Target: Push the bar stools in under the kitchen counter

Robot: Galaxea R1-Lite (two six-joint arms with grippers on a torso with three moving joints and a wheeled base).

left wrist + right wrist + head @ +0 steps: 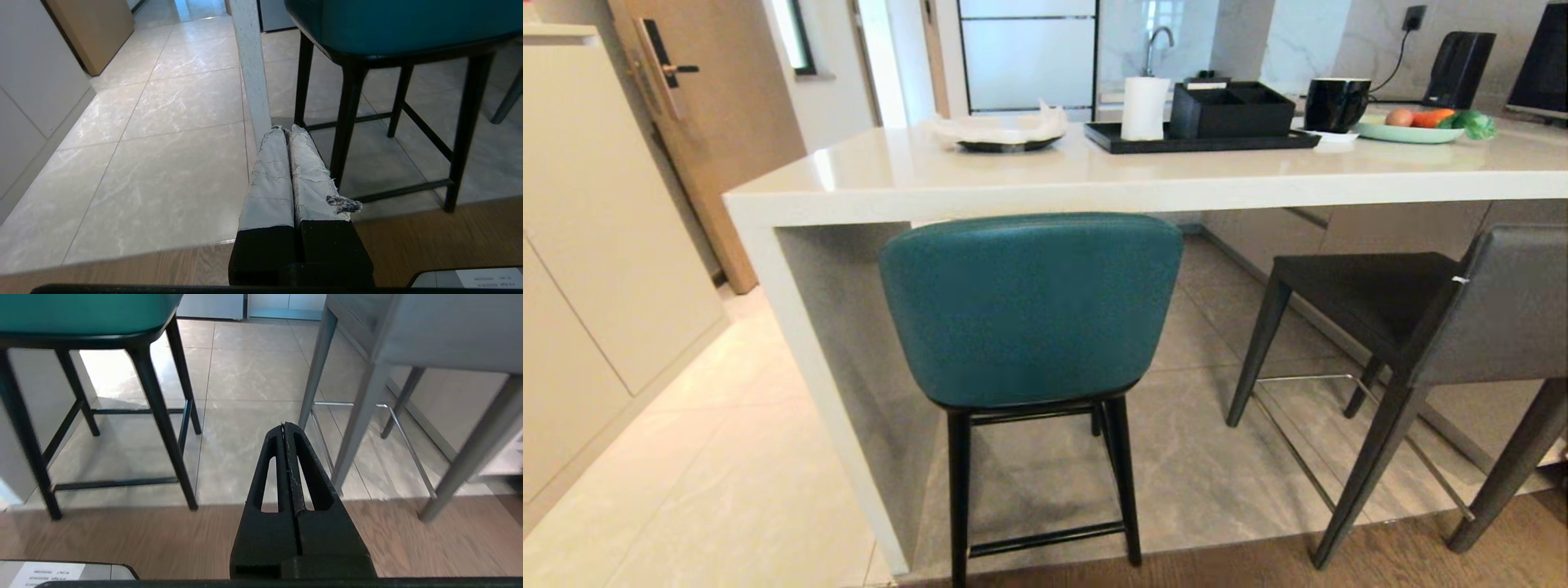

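The teal bar stool (1029, 306) stands straight ahead, its rounded back just below the edge of the off-white kitchen counter (874, 175) and close to the counter's white side panel (809, 359). The dark grey stool (1486, 302) stands to the right, its back out in front of the counter edge, turned at an angle. Neither arm shows in the head view. My left gripper (286, 130) is shut and empty, low above the floor, short of the teal stool's black legs (347, 122). My right gripper (284, 425) is shut and empty, low between the teal stool (81, 312) and the grey stool's legs (359, 412).
On the counter are a black tray (1127, 140) with a paper roll and a box, a dark plate with paper (1005, 131), a black mug (1335, 104) and a plate of vegetables (1409, 131). Cream cabinets (596, 269) and a wooden door (727, 122) line the left. Tile meets wood flooring (1421, 563) near me.
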